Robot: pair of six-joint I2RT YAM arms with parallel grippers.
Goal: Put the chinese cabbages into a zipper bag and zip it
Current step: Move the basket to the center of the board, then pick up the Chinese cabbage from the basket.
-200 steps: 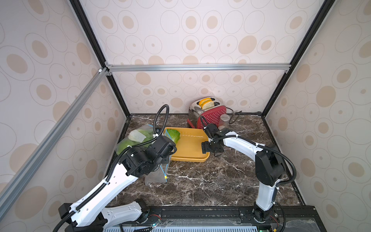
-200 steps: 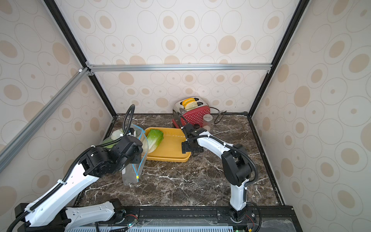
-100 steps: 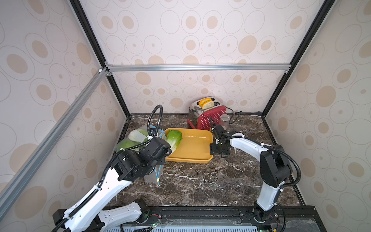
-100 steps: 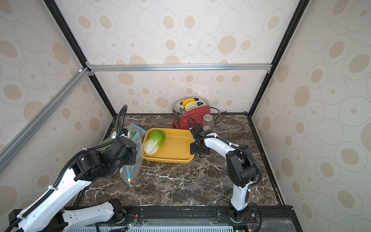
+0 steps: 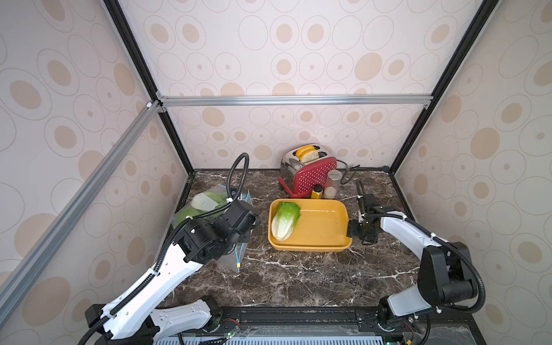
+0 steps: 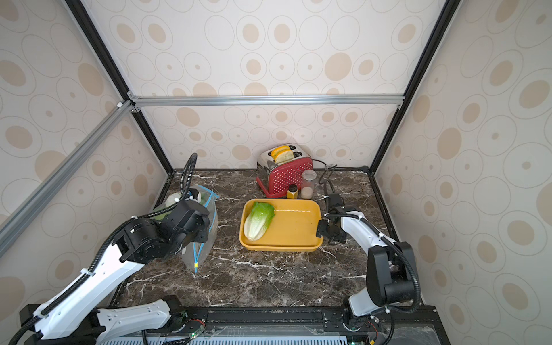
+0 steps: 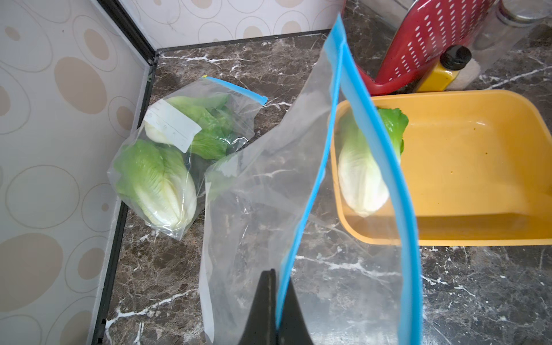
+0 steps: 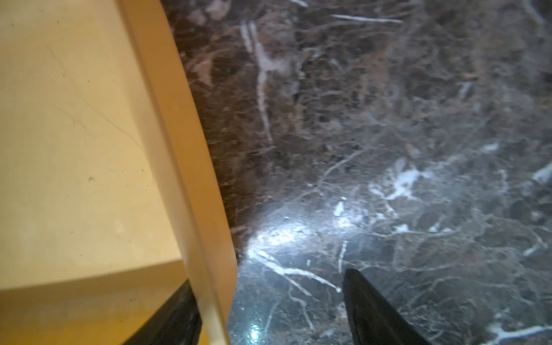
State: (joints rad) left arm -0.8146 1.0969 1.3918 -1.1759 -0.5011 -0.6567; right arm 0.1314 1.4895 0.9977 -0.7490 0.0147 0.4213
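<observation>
Yellow tray (image 5: pixel 324 230), frame centre; the right gripper (image 8: pixel 268 277) gapes empty astride its rim. Limp, slippery zipper bag (image 7: pixel 263 209), blue strip pinched by the closed left gripper (image 7: pixel 276 310). Chinese cabbage (image 5: pixel 285 219), at the tray's left end: probably light and crushable, best grasped at the firm white base.

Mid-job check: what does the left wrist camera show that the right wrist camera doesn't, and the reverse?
Only the left wrist view: the left gripper, jaws shut on the blue zip strip of an empty zipper bag; a filled bag holding two cabbages in the corner; one loose cabbage lying in the tray; the red toaster.
Only the right wrist view: the right gripper, jaws open with the tray's rim between them.
Both: the yellow tray and the marble counter.
</observation>
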